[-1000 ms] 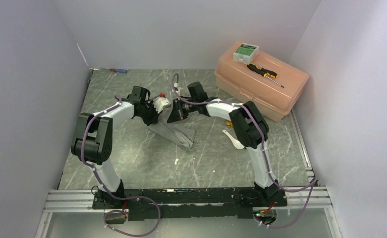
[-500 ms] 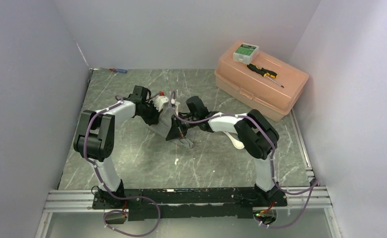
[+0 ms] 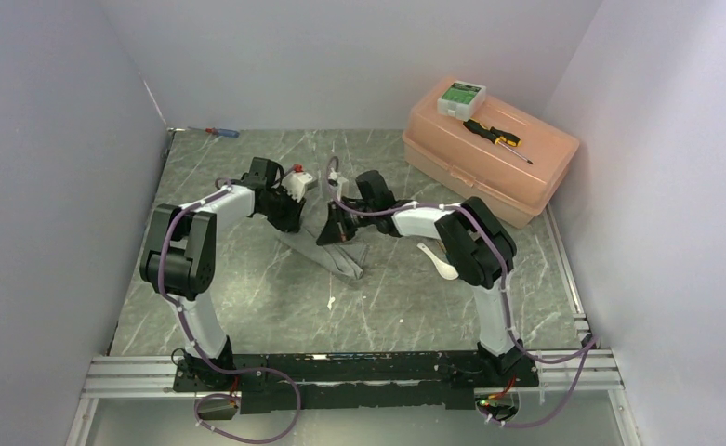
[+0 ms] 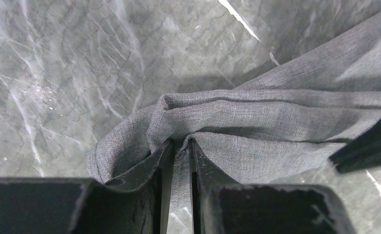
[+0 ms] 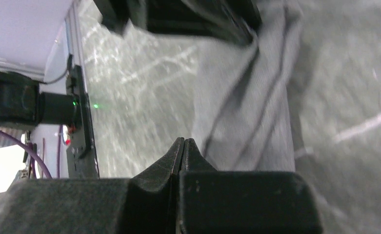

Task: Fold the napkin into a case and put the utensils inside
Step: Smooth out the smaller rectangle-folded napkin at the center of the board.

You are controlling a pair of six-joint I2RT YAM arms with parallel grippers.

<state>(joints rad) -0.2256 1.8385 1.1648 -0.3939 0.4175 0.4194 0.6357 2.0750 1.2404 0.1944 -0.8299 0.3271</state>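
The grey napkin [image 3: 336, 255] lies as a bunched, folded strip on the marble table. My left gripper [image 3: 301, 221] is at its far left end, slightly open on a fold of the napkin [image 4: 276, 117], as the left wrist view [image 4: 181, 146] shows. My right gripper [image 3: 333, 228] hovers just right of it, above the napkin [image 5: 247, 112]. Its jaws [image 5: 184, 142] are pressed together with nothing seen between them. The white soup spoon [image 3: 436, 259] lies to the right, by the right arm's elbow. The gold-bronze spoon is hidden.
A peach toolbox [image 3: 489, 149] stands at the back right, with a black-and-yellow screwdriver [image 3: 496, 137] and a small white-and-green box [image 3: 461, 96] on its lid. A red-and-blue screwdriver [image 3: 221, 132] lies at the back left. A small white scrap [image 3: 329, 300] lies in front of the napkin.
My right gripper dipped forward and down onto the napkin, then drew back up towards the left gripper. The left gripper has stayed on its fold and barely moved.
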